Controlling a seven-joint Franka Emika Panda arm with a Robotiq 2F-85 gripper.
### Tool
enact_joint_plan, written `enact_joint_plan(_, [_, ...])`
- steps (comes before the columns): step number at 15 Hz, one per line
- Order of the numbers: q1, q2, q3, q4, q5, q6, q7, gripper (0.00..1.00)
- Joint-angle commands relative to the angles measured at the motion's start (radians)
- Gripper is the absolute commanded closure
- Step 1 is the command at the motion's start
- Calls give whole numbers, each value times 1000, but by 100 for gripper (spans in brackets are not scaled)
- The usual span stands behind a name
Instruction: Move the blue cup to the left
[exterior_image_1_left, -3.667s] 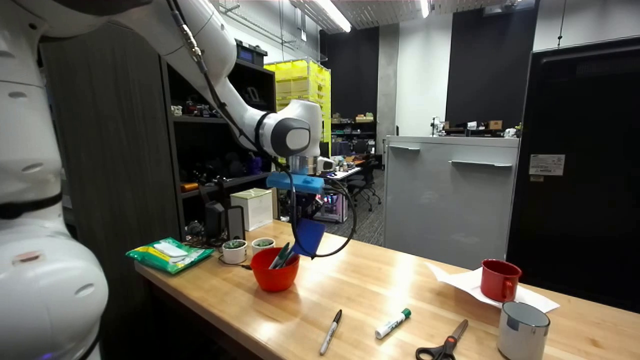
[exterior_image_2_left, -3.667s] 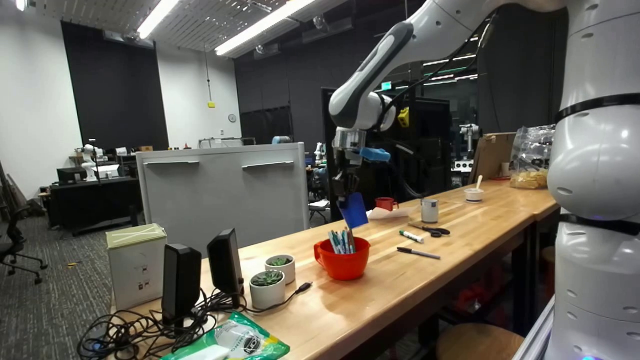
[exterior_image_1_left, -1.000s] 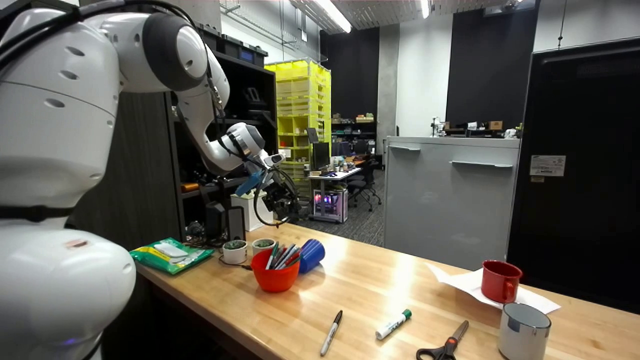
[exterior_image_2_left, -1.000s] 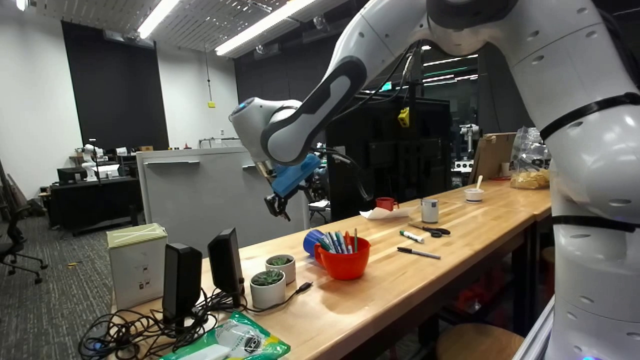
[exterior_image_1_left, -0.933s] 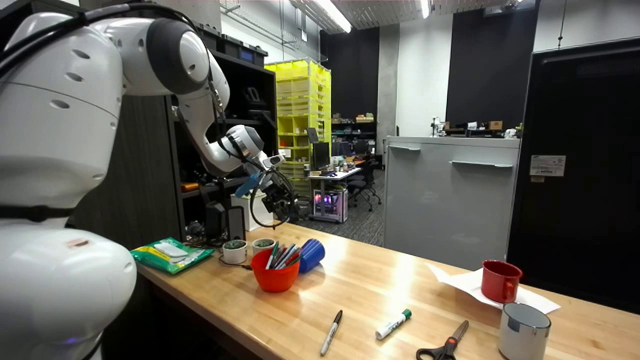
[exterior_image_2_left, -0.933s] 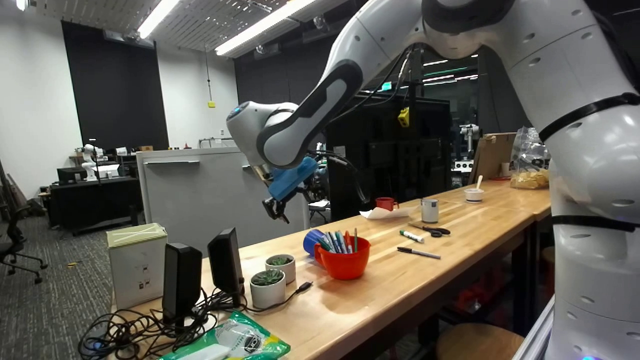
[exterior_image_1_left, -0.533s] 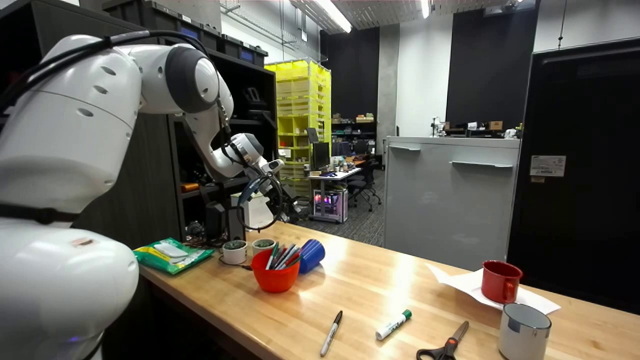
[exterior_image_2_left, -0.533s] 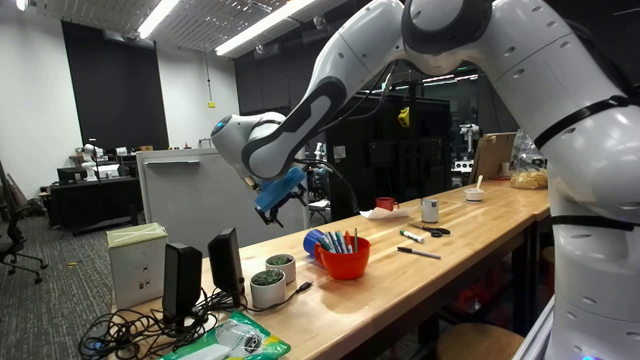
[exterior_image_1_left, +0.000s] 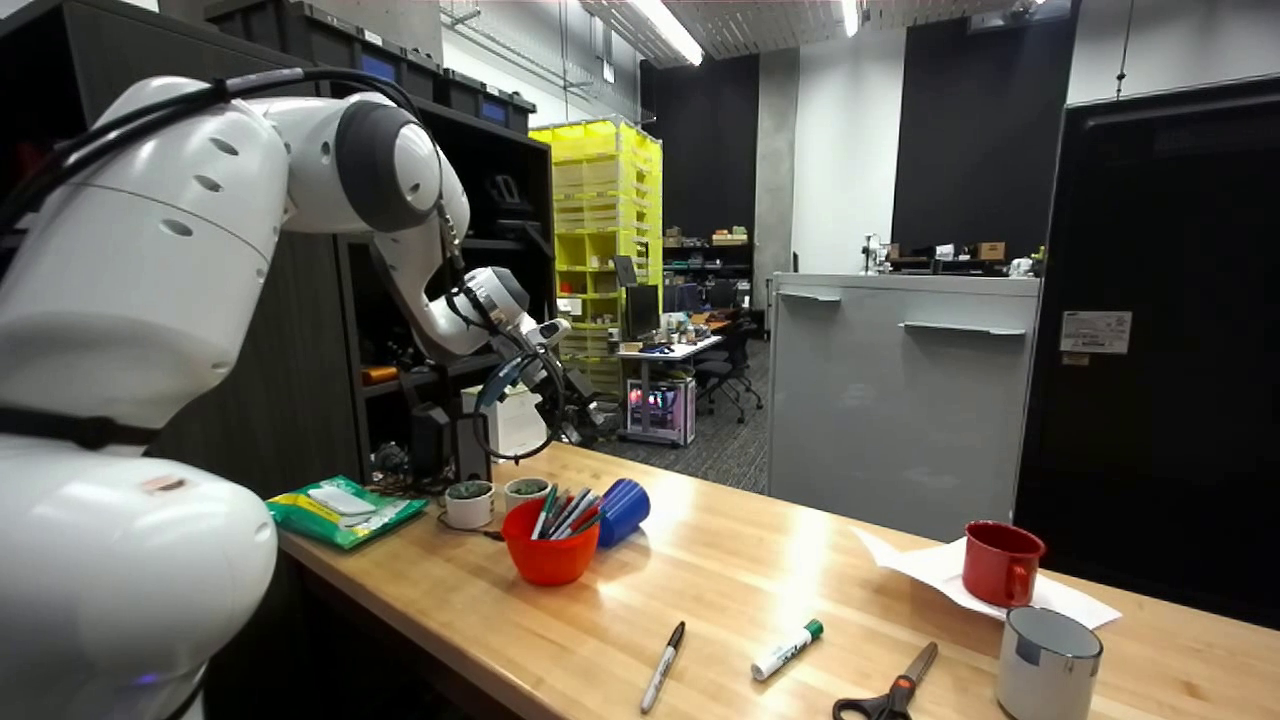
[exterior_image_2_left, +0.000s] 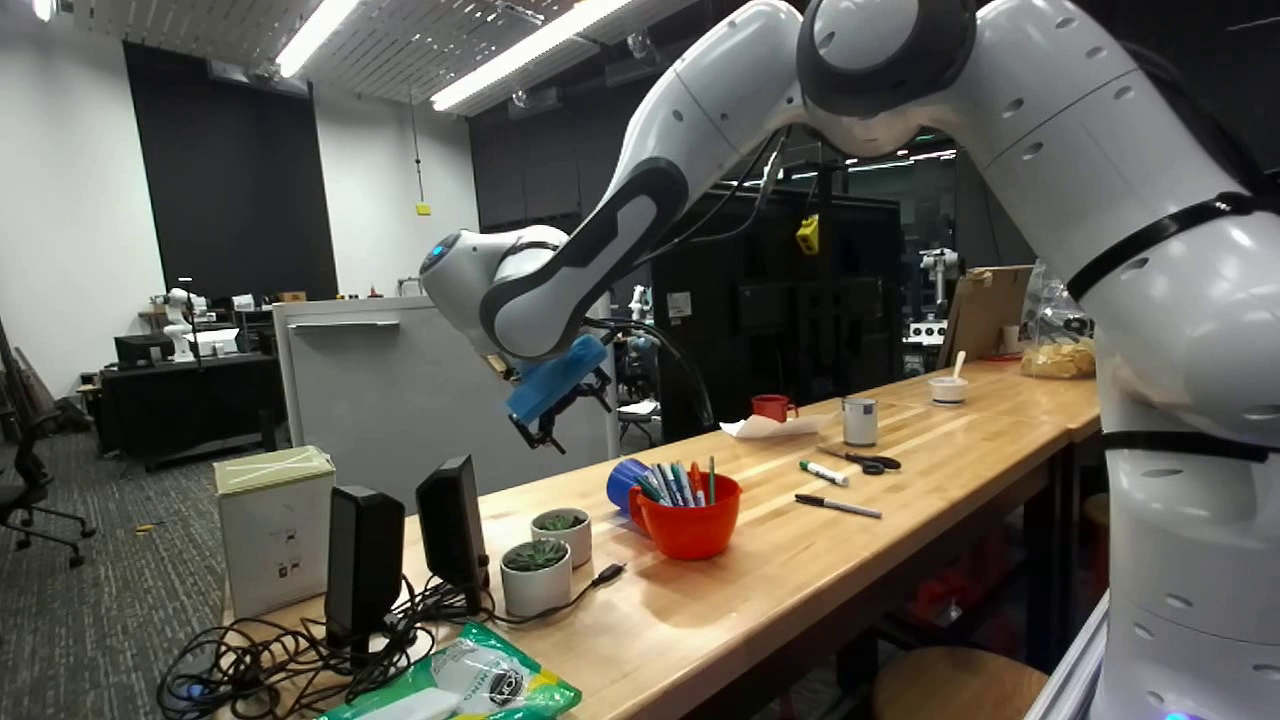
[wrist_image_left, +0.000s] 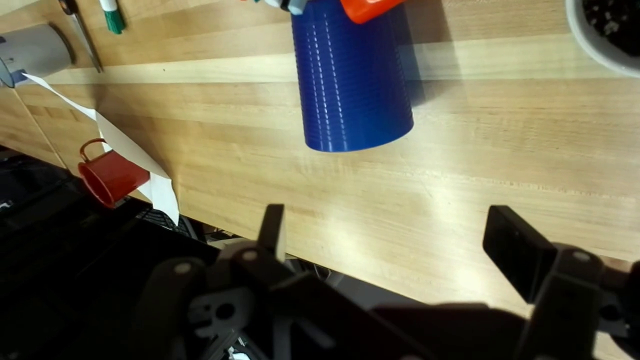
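Observation:
The blue cup (exterior_image_1_left: 625, 512) lies tipped on the table close against a red bowl, as both exterior views show. Its closed end points toward my gripper in the wrist view, where the cup (wrist_image_left: 352, 85) fills the upper middle. The bowl and some pens cover its other end there. My gripper (wrist_image_left: 387, 220) is open, its fingers wide apart with only bare tabletop seen between them. In an exterior view the gripper (exterior_image_2_left: 540, 435) hangs in the air above and to the left of the cup, apart from it.
The red bowl (exterior_image_2_left: 690, 525) holds several pens. Small potted plants (exterior_image_2_left: 537, 577), speakers (exterior_image_2_left: 365, 565) and a white box (exterior_image_2_left: 272, 535) stand near it. Farther along are a marker (exterior_image_1_left: 787, 650), scissors (exterior_image_1_left: 898, 690), a red cup (exterior_image_1_left: 1000, 562) on paper and a grey cup (exterior_image_1_left: 1048, 665).
Earliest, the blue cup hung tilted at my gripper over the red bowl; now it lies beside the bowl, which shows more pens. Lately the open gripper has shifted slightly left and down in an exterior view.

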Motion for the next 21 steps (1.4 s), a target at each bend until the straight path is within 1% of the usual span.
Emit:
enact_joint_plan(1, [-1,47,-14,72,-3,-56,-5,0])
enact_joint_plan(6, [-1,123,-49,180,-12,-117,-6,0])
enact_joint_plan(15, [-12,288,-86,380,25,-186,-12,0])
enact_joint_plan(21, [-31,351,-115,446,77,-268,-16,0])
